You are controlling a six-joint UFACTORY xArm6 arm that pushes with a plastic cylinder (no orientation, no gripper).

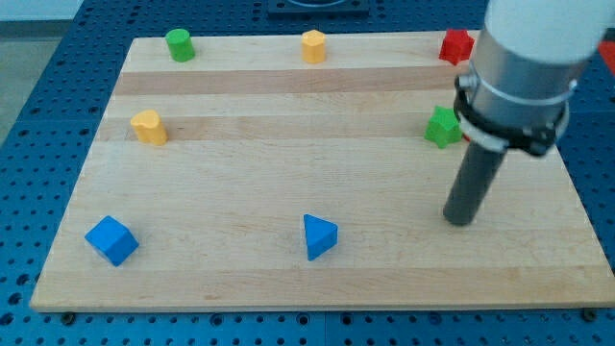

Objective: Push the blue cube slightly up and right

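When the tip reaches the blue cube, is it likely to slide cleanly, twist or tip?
The blue cube looks rigid and squat, so it will probably slide rather than tip. The board looks smooth, so drag seems low. It sits corner-on, so an off-centre push may twist it. My tip is far off to its right.

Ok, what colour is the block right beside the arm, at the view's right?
Green, seen in the camera view, left of my tip's rod.

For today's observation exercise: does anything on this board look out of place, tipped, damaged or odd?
Nothing stands out. All eight blocks sit apart on the board, none damaged. My tip rests far right of the blue cube, touching no block.
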